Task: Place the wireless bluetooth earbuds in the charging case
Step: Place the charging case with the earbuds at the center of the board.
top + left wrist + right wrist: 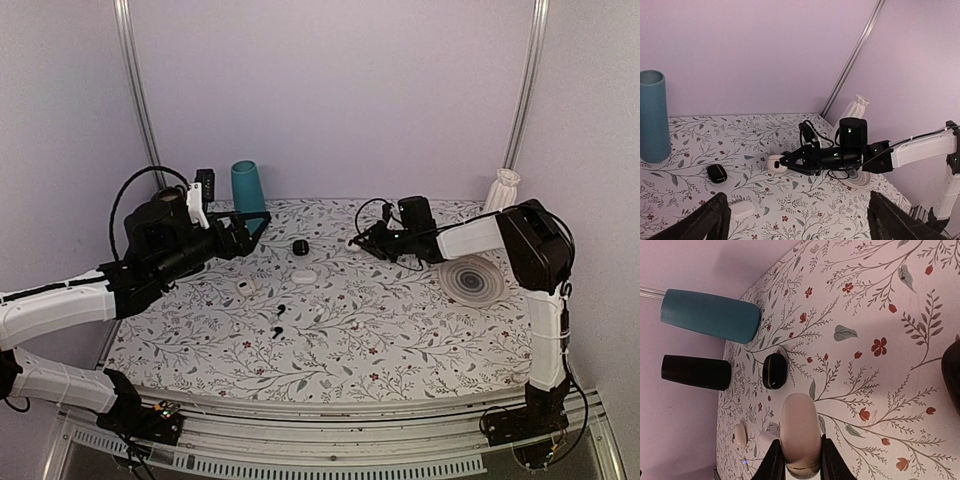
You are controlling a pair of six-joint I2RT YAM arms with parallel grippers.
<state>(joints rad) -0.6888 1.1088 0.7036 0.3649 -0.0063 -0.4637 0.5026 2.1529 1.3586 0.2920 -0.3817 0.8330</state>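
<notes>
Work is only beginning: we are squeezing the charging case in our right gripper, near the middle of the worktop, toward its far edge. Our left gripper is hanging wide apart, holding nothing. Both earbuds are lying loose, closer to the near edge.

- No text, label, brand, number or sign can be read in any of the three views.
- The table carries only a print of leaves and small red flowers, with no lettering in it.
</notes>
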